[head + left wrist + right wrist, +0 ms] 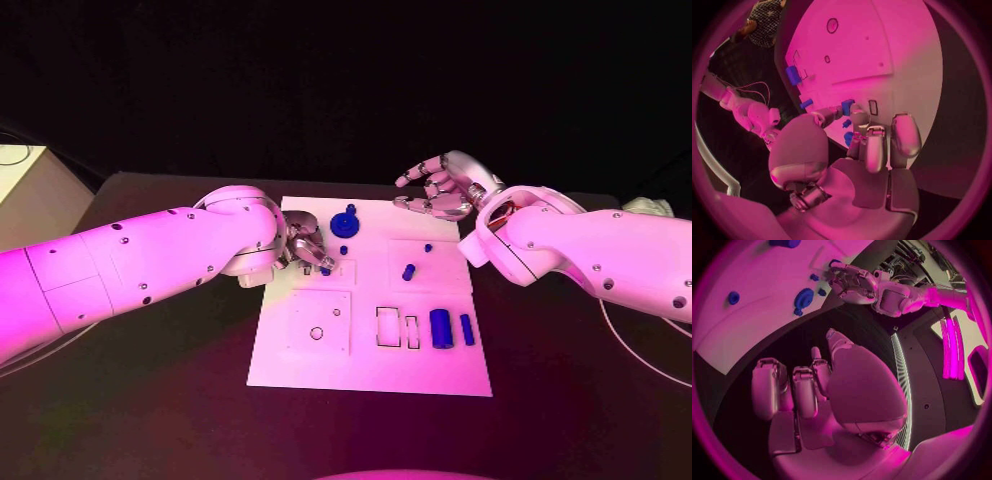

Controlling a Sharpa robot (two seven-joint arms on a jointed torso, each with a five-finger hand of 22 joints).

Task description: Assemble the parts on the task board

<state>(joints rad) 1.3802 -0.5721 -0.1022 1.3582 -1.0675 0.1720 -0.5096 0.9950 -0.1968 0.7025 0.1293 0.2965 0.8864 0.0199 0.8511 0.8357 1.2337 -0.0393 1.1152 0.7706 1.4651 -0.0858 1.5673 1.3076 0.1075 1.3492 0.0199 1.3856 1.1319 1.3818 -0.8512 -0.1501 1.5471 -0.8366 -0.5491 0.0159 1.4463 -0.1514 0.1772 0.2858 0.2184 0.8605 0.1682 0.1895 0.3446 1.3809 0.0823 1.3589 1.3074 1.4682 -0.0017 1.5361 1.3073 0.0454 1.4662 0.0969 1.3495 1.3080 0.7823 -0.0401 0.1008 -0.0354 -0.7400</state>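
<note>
Left hand (306, 249) sits over the task board's (368, 370) far-left edge, fingers curled around a small blue part (847, 138); whether it is gripped, I cannot tell. Right hand (440, 187) hovers partly curled, empty, beyond the far-right corner, farther away.

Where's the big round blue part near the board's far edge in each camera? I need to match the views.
Head view: round blue part at the board's far edge, right of the left hand.
Right wrist view: same part on the board, beside the left hand.
Left wrist view: can't pick it out.
Shared landmark: the left hand.
</note>
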